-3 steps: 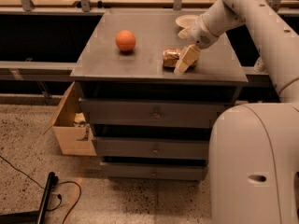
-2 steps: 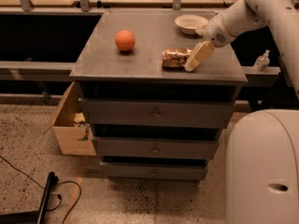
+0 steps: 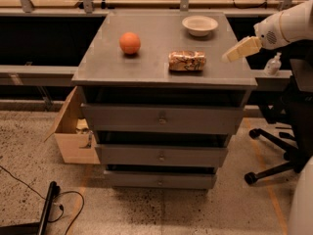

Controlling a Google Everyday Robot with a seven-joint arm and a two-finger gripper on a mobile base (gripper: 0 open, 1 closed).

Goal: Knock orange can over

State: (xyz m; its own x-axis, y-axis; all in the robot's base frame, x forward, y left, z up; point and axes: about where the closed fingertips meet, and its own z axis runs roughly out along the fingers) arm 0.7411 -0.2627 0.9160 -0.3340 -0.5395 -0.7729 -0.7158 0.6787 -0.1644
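Three things rest on the flat top of the grey drawer cabinet (image 3: 156,33) that I am watching through the camera. The orange can (image 3: 187,61) lies on its side near the front edge, right of centre, with its length running left to right and its gold and dark print showing. An orange ball (image 3: 129,42) sits to its left and a little farther back, well apart from it. A shallow white bowl (image 3: 199,25) stands near the back right corner. My robot's arm (image 3: 286,26), white and rounded, reaches in from the right side of the view and slopes down toward the left. At its end the cream-coloured gripper (image 3: 239,49) hangs in the air over the cabinet's right edge, tilted so its tip points down and left toward the can. It is near the can's right end but clear of it. I cannot tell whether the gripper is spread or pressed together. A small bottle (image 3: 272,64) stands on a ledge right of the cabinet, a black office chair (image 3: 279,151) is below it, and an open cardboard box (image 3: 73,136) sits on the speckled floor at the cabinet's left.
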